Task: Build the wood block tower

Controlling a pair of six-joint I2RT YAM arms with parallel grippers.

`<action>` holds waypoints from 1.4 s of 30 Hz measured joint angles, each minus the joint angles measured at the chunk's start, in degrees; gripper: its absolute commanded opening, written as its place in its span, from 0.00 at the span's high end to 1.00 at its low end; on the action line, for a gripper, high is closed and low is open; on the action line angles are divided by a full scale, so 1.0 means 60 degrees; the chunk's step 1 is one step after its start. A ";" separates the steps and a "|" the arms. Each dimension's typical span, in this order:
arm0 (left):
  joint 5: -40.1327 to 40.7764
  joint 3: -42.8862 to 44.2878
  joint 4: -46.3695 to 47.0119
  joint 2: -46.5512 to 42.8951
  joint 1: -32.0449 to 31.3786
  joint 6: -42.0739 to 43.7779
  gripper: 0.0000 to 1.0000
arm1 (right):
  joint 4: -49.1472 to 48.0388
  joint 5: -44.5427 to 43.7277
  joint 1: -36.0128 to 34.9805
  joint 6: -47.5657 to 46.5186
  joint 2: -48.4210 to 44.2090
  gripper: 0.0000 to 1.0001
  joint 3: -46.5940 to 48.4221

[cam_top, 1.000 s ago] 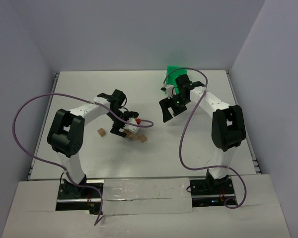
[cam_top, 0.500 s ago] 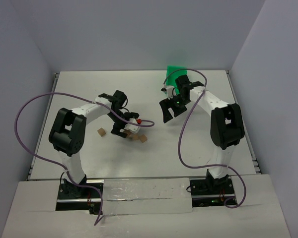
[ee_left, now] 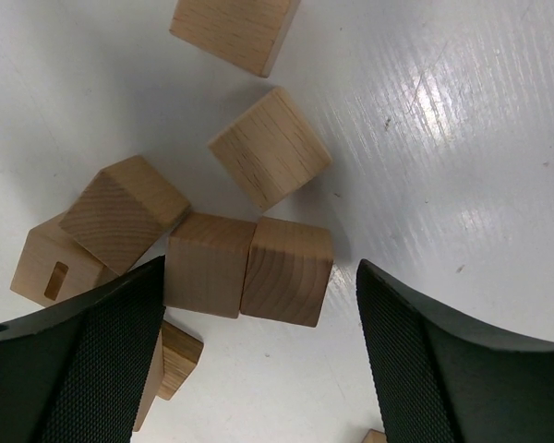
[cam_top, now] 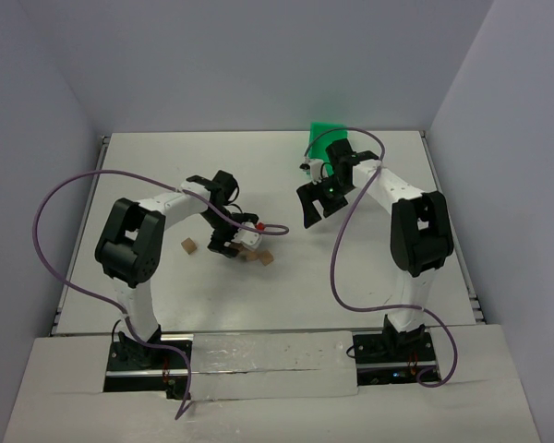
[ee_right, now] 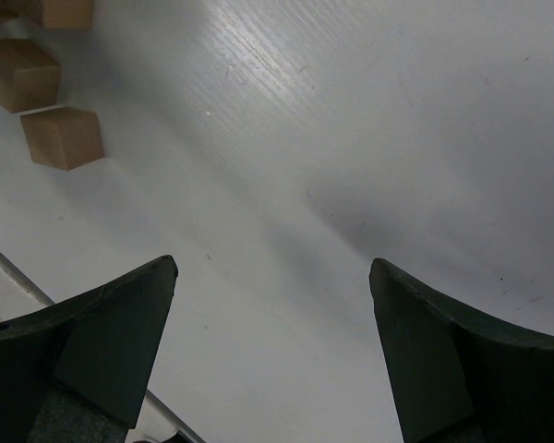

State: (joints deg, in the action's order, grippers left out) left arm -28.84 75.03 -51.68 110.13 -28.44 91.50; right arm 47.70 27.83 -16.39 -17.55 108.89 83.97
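Between left gripper (ee_left: 260,268) jaws, wide and empty: two touching wood blocks (ee_left: 288,272); closing may pinch both, jostling neighbouring cubes (ee_left: 270,146).

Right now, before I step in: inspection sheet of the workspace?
Surface: white table, glossy, no spills seen.
Job's things: wood blocks loose in a heap by the left arm; stray block lies apart; none stacked yet.
Clutter: green bin at the far edge, behind the right arm.
Grippers: left pincer open, straddling two blocks lying side by side; right pincer open over bare table, holding nothing.
Cables: left purple cable and right purple cable hang in loops off the arms.
Surroundings: pale walls on three sides; nothing else seen.
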 measured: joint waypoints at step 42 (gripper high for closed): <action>0.0736 0.3242 -0.1453 0.0290 0.2907 0.0058 1.00 | 0.0105 0.0257 0.0027 0.0018 0.0049 0.07 0.0308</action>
State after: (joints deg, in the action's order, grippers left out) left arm -24.43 94.48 -60.40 111.87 -10.99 91.85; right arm 48.33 29.37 -16.23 -17.45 109.19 85.82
